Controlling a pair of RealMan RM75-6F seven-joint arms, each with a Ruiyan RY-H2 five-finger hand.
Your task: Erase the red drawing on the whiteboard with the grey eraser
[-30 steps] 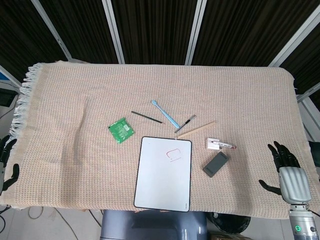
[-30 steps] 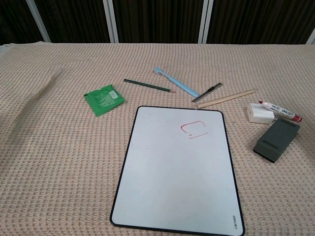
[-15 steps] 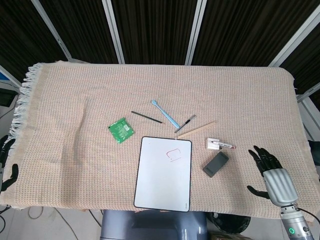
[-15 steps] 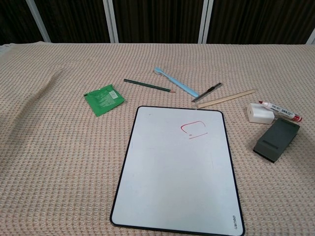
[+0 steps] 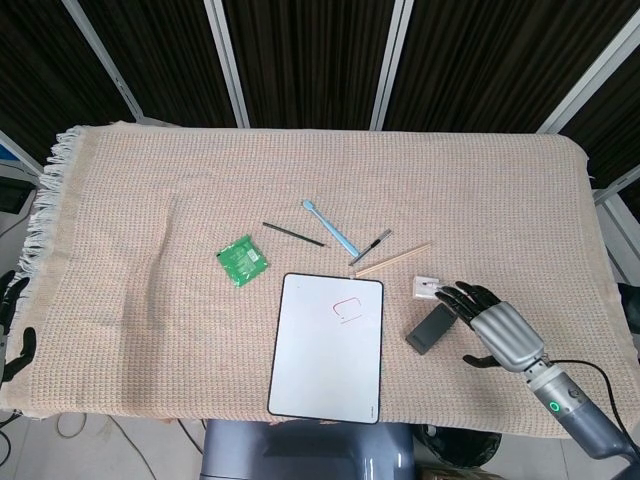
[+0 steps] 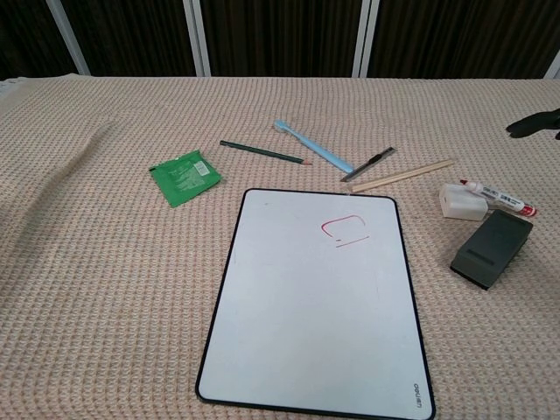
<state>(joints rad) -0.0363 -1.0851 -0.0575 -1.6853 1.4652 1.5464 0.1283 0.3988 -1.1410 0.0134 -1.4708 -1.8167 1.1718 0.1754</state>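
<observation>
Grey rectangular block eraser (image 5: 431, 328) lies flat on the beige woven cloth (image 5: 150, 200), just right of the white rectangular whiteboard w/ black rim (image 5: 327, 346). In head view the eraser's long axis runs diagonal: far end up-right toward the marker, near end down-left toward the board's right edge. It's apart from the board.

Whiteboard's long axis runs near-to-far, tilted slightly. Red drawing (image 5: 346, 310), an open boxy loop w/ a short stroke under it, sits in the board's far-right part.

Right hand (image 5: 495, 325) hovers just right of the eraser, fingers spread, holding nothing; fingertips (image 5: 450, 294) are over the red-capped marker pen (image 6: 499, 198) area by the eraser's far end. Can't tell if they touch anything. Chest view shows only dark fingertips at the right edge.

Left hand (image 5: 12, 320) is at the left edge off the cloth, mostly cut off; can't tell its state.

No containers on the cloth. Small white box-like item (image 6: 461, 201) sits beside the marker.
</observation>
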